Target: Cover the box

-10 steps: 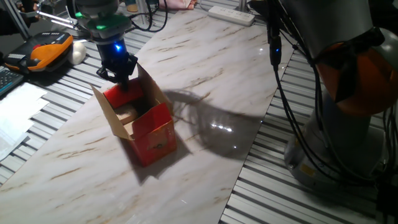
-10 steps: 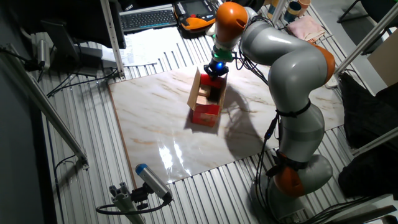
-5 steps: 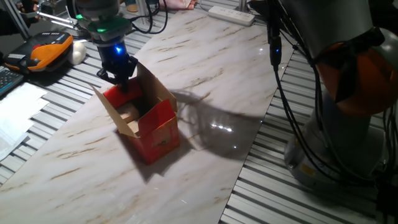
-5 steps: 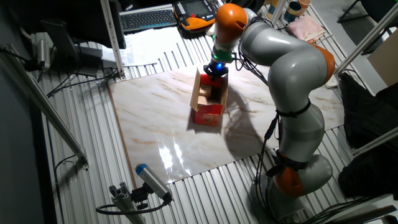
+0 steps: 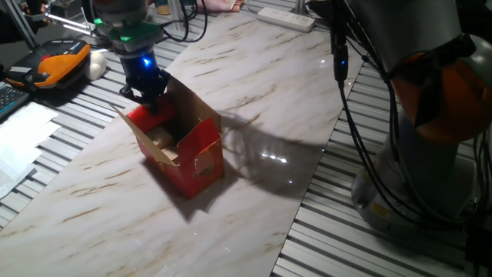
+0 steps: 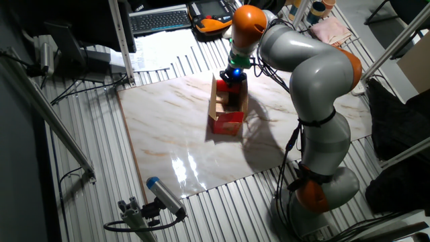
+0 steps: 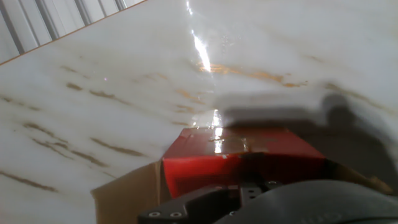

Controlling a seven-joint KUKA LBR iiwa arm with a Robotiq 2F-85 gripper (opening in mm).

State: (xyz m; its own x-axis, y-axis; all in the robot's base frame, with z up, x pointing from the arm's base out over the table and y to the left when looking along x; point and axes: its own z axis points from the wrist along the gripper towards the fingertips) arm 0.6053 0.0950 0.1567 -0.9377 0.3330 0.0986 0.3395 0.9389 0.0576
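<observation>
The box (image 5: 196,158) is a red carton with a brown inside, standing open on the marble table top (image 5: 254,92). It also shows in the other fixed view (image 6: 228,121). Its side flaps stand up. My gripper (image 5: 147,98) is at the box's far end, with its fingers together, and its tip rests on the red far flap (image 5: 146,117), which leans in over the opening. The other fixed view shows the gripper (image 6: 233,81) over the same end. In the hand view the red flap (image 7: 242,155) lies just under the hand, with a brown flap (image 7: 124,193) to its left.
A keyboard and white papers (image 5: 19,131) lie left of the table top. An orange and black device (image 5: 61,60) and a power strip (image 5: 286,17) lie at the back. The arm's base (image 5: 430,115) and cables stand at the right.
The box has slid and turned a little to the right on the table. The gripper has stayed at the far flap and shifted only slightly.
</observation>
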